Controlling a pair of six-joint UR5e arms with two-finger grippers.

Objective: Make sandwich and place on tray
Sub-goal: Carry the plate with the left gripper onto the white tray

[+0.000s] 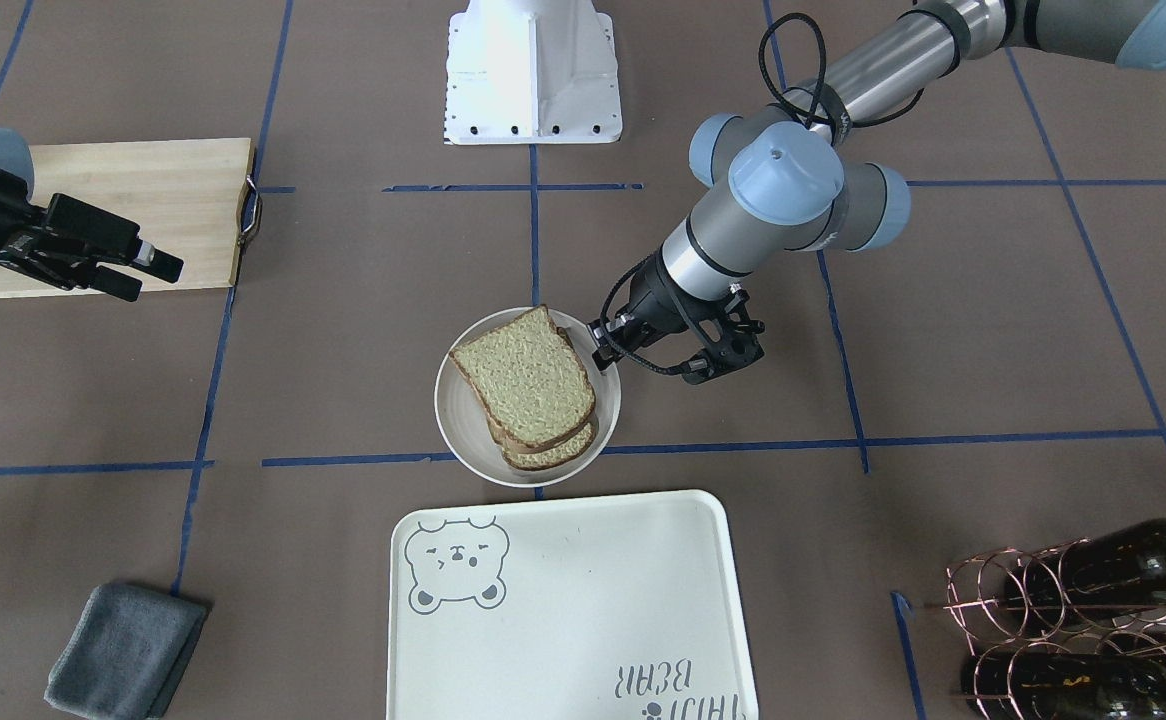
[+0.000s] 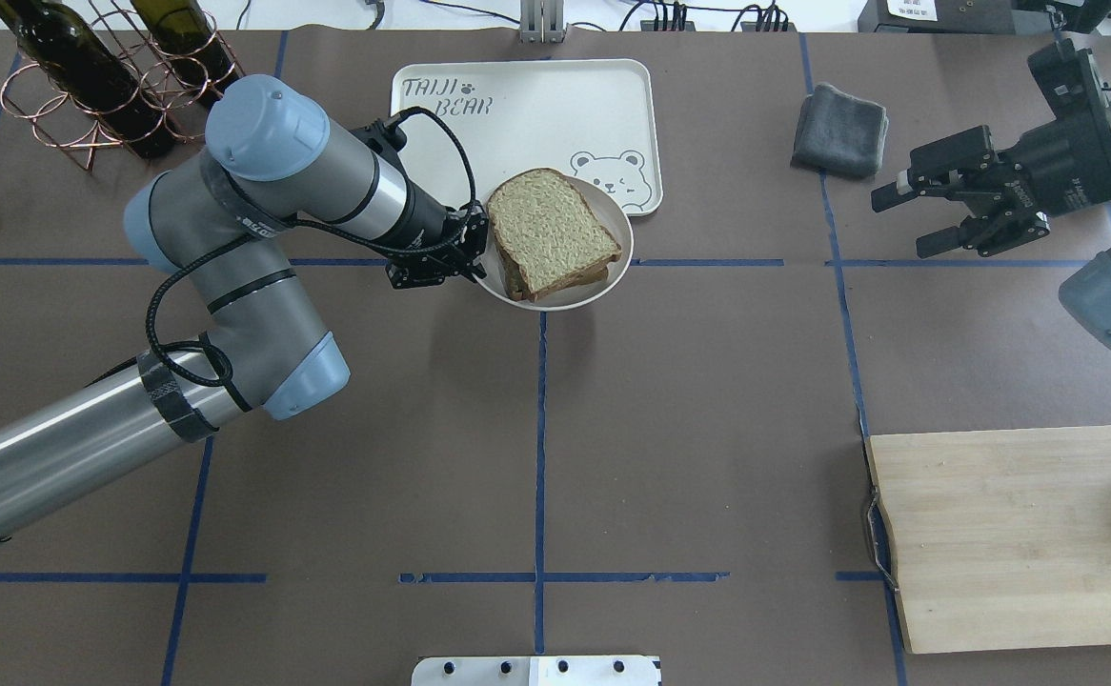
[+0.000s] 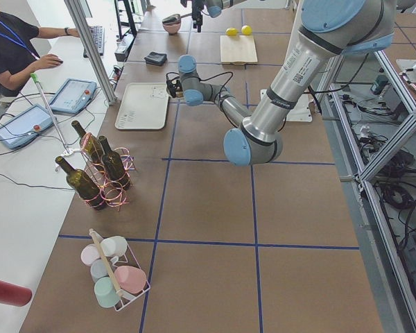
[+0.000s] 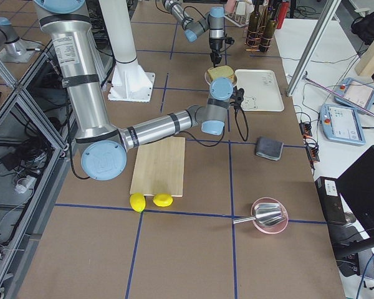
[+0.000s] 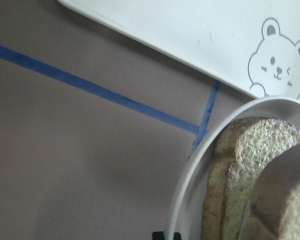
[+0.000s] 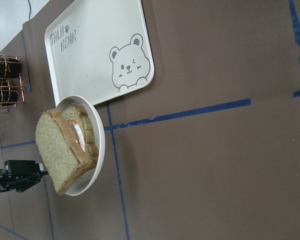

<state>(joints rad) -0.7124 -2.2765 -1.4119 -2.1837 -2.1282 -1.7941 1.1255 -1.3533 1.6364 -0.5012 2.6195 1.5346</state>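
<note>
The sandwich point(image 1: 523, 380), two tan bread slices, lies on a small round white plate point(image 1: 453, 430); a bit of white egg shows between the slices in the right wrist view point(image 6: 77, 131). My left gripper point(image 1: 606, 350) is shut on the plate's rim point(image 2: 603, 286) and seems to hold the plate slightly above the table. In the left wrist view the rim point(image 5: 190, 190) runs down to my fingertips. The cream tray point(image 1: 583, 600) with the bear drawing lies empty just beyond the plate point(image 2: 517, 114). My right gripper point(image 2: 906, 221) is open and empty, far from both.
A pale wooden cutting board point(image 2: 1013, 534) lies on my right side. A folded grey cloth point(image 2: 839, 116) lies right of the tray. A copper rack with wine bottles point(image 2: 98, 76) stands left of the tray. Two lemons point(image 4: 149, 200) lie by the board.
</note>
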